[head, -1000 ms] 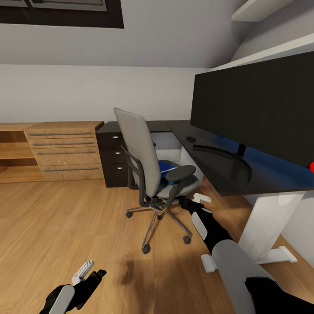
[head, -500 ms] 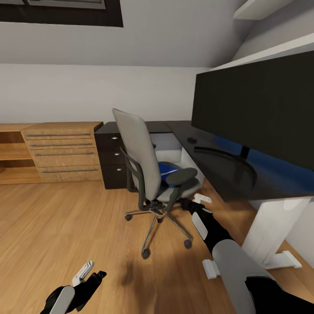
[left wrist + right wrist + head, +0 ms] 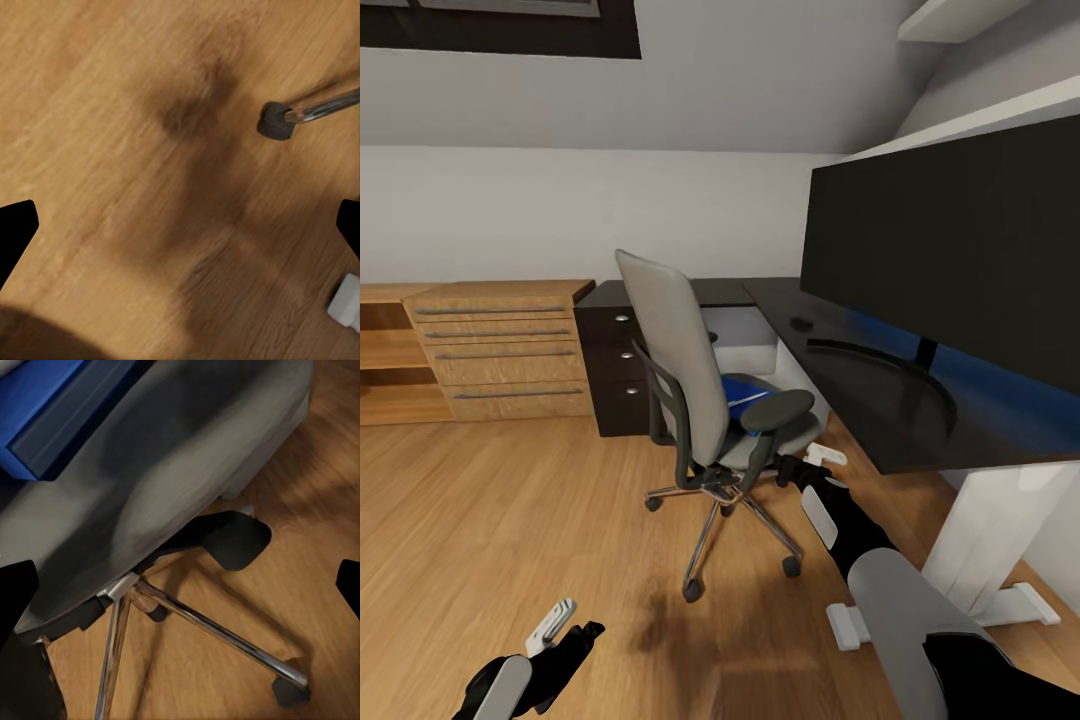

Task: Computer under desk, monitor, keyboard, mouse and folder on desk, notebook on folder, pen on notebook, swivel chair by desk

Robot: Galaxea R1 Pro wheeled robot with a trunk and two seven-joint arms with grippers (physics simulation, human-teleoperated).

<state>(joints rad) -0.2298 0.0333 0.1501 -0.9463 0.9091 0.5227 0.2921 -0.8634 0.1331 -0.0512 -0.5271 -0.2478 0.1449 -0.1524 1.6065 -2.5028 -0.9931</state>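
Head view: one swivel chair [image 3: 705, 400] stands on the wood floor [image 3: 510, 520] just beside the bench [image 3: 860, 385], one blue folder [image 3: 745, 392] on its seat; one monitor [image 3: 950, 250] stands on the bench. The right arm reaches toward the chair, its tool [image 3: 822, 456] near the seat edge — grip unclear here. The left tool [image 3: 552, 622] hangs low over the floor.

Left wrist view: fingertips [image 3: 16, 229] spread wide, empty, above floor and one caster [image 3: 276, 122].

Right wrist view: fingertips [image 3: 15, 592] wide apart, holding nothing — the folder [image 3: 52, 405] lies on the grey seat [image 3: 150, 487].
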